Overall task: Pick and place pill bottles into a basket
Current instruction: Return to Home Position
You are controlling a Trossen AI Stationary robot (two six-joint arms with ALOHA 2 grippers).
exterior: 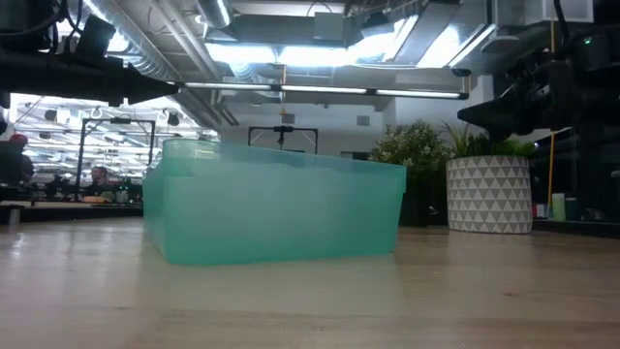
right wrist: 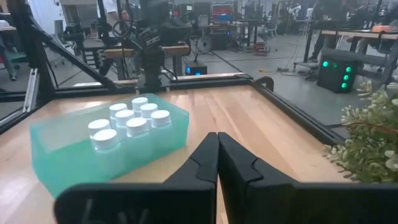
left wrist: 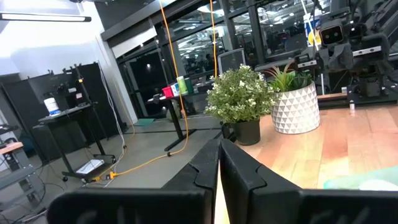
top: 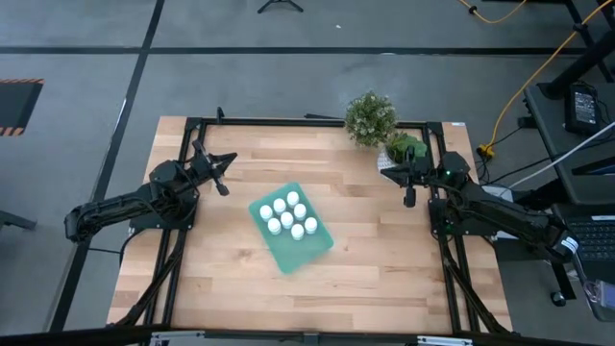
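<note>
The teal basket (top: 309, 252) lies on the middle of the wooden table. Several white pill bottles (top: 286, 218) stand upright in it, caps up; they also show in the right wrist view (right wrist: 127, 121). My left gripper (top: 223, 186) is shut and empty, held above the table left of the basket. My right gripper (top: 409, 198) is shut and empty, held above the table right of the basket, near the plants. In the low view the basket's wall (exterior: 276, 213) hides the bottles.
A leafy plant in a dark pot (top: 370, 118) and a green plant in a white patterned pot (top: 404, 149) stand at the table's far right. A black frame (top: 288, 123) runs along the table's edges. Bare wood lies near and left of the basket.
</note>
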